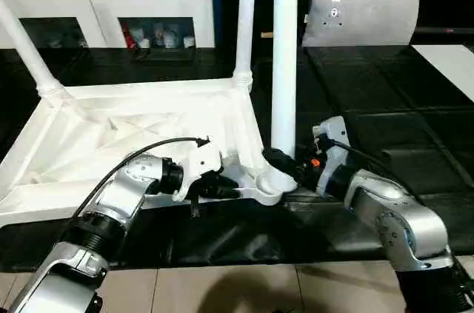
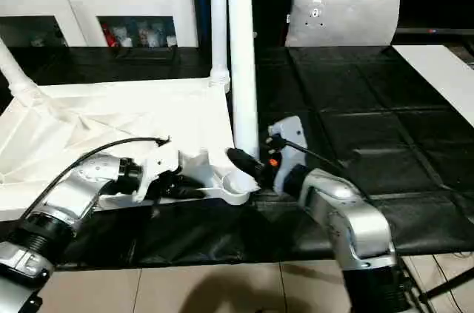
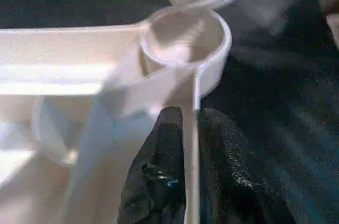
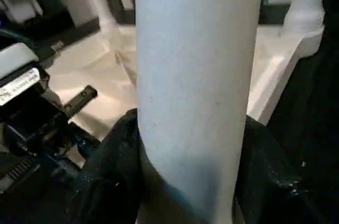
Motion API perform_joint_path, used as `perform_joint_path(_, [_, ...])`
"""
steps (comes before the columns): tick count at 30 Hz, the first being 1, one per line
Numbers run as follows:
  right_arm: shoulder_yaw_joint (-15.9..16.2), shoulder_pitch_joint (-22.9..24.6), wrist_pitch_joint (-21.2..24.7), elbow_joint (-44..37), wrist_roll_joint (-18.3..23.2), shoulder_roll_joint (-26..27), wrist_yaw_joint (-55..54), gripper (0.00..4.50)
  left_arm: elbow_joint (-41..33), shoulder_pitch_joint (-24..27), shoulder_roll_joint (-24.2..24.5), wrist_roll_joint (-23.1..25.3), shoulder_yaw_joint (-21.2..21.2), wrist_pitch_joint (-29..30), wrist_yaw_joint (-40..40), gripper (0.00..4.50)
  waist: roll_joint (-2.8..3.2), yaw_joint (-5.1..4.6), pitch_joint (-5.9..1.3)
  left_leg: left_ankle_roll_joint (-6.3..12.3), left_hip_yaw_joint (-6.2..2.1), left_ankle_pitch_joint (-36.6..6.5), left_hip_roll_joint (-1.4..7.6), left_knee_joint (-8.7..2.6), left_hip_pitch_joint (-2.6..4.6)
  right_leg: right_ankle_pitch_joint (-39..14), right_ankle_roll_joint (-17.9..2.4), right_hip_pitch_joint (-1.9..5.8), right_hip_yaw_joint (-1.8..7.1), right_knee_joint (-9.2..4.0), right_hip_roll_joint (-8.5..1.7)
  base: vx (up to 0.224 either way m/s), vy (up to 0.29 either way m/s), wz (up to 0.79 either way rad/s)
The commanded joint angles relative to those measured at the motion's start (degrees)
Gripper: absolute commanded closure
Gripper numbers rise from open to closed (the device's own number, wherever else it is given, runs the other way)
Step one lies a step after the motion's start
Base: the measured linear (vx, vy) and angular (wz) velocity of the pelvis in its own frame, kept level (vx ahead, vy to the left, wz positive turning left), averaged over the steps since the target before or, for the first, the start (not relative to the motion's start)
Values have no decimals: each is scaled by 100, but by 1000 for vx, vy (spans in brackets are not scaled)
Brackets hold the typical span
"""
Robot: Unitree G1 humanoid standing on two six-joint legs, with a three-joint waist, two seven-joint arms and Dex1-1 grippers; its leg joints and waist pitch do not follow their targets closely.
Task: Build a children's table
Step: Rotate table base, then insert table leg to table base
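- Leg top cut off by frame edge; its threaded end sits just above the near corner socket, seating unclear.
- Table top lies upside down on the black-covered work table, ribs up.
- Leg stands upright, long axis vertical.
- Right gripper clamped around the leg low down.
- Left gripper pinches the top's rim beside the socket.

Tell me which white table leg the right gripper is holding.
The near-corner leg, clamped by the right gripper above the socket; the other two legs stand untouched at far corners.
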Motion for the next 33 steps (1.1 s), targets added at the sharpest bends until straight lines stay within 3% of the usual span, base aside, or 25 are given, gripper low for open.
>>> perform_joint_path(1, [-129,-73,-141,10,104,26,46,257,-288,-64,6,-330,297,273,-123,373,-42,-9,-380,238,103,-1286,-33,-381,-42,-3087,-353,350,151,-507,-208,0,0,0])
perform_joint_path(3, [-128,-79,-150,13,101,26,47,257,-345,-75,14,-430,359,347,-204,373,-43,-15,-373,238,96,-1315,-30,-383,-40,-3113,-362,337,141,-521,-198,0,0,0])
perform_joint_path(6, [-132,-105,-226,22,83,67,55,257,-496,-189,-29,-981,663,712,-298,357,-38,-15,-375,237,100,-1352,-37,-377,-33,-3123,-374,334,138,-517,-195,0,0,0])
perform_joint_path(11, [-6,-122,-333,-52,48,102,129,257,-185,-847,-497,-1019,1297,928,1146,341,-64,-9,-382,256,103,-1349,-47,-350,-39,-3070,-330,345,109,-510,-163,0,0,0])
perform_joint_path(15, [117,-130,-377,-46,-20,113,147,257,-386,-1172,-747,-1182,1493,1311,1577,341,-97,9,-386,287,104,-1155,-59,-343,-72,-3028,-279,366,113,-515,-174,0,0,0])
perform_joint_path(17, [155,-136,-406,-3,-71,110,139,257,-663,-1227,-803,-1302,1460,1567,1559,341,-114,4,-400,299,106,-1007,-51,-345,-109,-2881,-336,392,132,-478,-183,0,0,0])
perform_joint_path(22, [279,-134,-508,102,-297,34,98,257,-1572,-1139,-870,-1328,953,2044,1268,341,-81,8,-399,326,106,-950,-14,-358,-86,-2651,-482,379,152,-448,-180,0,0,0])
perform_joint_path(25, [282,-131,-517,107,-307,48,83,257,-1919,-1085,-909,-1456,805,2258,1186,341,-94,-4,-388,332,116,-1051,-26,-355,-84,-2753,-477,375,147,-467,-172,0,0,0])
perform_joint_path(30, [292,-133,-531,114,-338,47,73,257,-2401,-1018,-902,-1676,680,2493,1059,341,-90,-36,-374,294,106,-1247,-55,-344,-94,-3123,-280,373,106,-524,-156,0,0,0])
perform_joint_path(33, [290,-138,-540,119,-352,37,78,257,-2370,-1020,-850,-1551,666,2462,1083,341,-91,-67,-362,293,108,-1378,-88,-322,-74,-3399,-119,334,73,-585,-134,0,0,0])
